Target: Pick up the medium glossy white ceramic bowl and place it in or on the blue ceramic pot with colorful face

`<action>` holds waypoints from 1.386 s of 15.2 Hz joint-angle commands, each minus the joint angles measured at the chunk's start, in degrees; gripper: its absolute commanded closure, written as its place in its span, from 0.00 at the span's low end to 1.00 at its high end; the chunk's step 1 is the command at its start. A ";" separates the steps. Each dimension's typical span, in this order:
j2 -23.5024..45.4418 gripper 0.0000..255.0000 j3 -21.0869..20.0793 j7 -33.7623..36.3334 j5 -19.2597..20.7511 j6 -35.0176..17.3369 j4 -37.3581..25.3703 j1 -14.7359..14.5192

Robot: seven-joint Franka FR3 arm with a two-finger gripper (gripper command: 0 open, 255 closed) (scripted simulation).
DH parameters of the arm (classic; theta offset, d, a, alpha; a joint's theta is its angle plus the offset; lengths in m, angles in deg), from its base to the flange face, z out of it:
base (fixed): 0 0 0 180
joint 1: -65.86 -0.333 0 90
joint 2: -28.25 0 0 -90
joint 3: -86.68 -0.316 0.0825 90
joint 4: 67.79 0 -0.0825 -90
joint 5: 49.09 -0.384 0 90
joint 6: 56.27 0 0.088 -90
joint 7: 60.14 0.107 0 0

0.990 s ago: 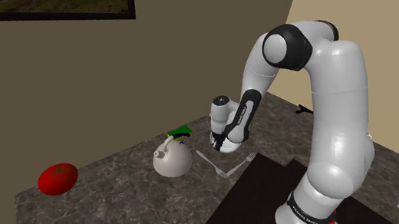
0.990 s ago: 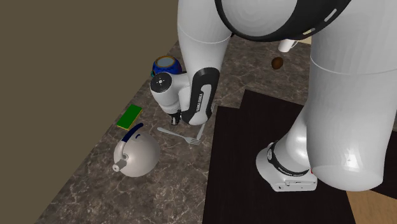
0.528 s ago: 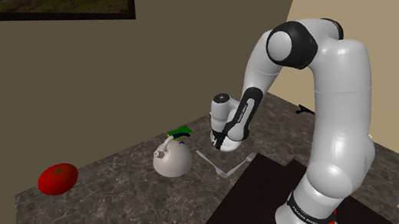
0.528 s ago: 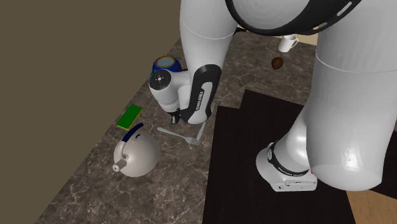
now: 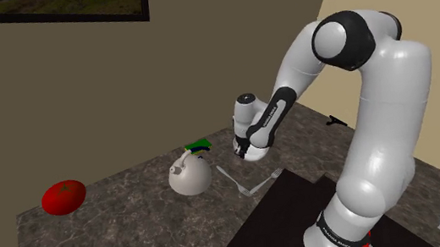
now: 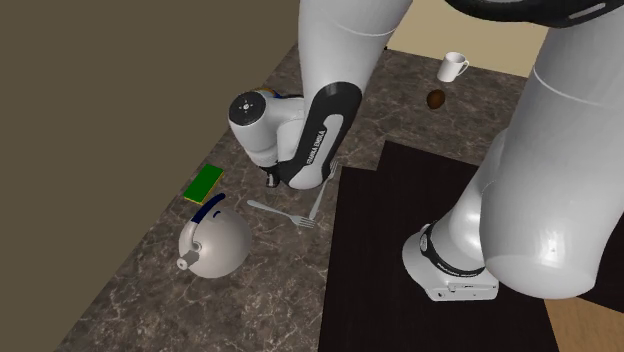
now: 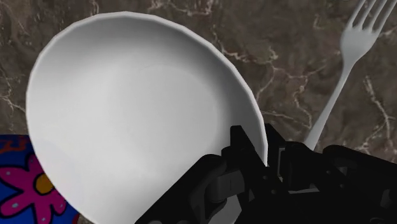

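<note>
Two black fingers of the gripper (image 7: 261,153) pinch the rim of the white bowl (image 7: 133,108), one inside it and one outside. The bowl's hollow faces the wrist camera, with the dark marbled desk (image 7: 286,51) behind it. Part of the blue pot (image 7: 22,184), painted with a pink flower, peeks out past the bowl's edge. A white fork (image 7: 337,95) lies on the desk at the bowl's other side.
</note>
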 commanded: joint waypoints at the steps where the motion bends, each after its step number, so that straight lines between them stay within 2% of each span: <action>1: -1.79 1.00 -0.79 -1.35 -1.28 1.33 0.44 0.53; 10: -9.69 1.00 -3.33 -7.30 -7.19 7.51 1.91 1.93; 21: -18.32 1.00 -4.56 -13.26 -13.20 15.74 1.89 1.86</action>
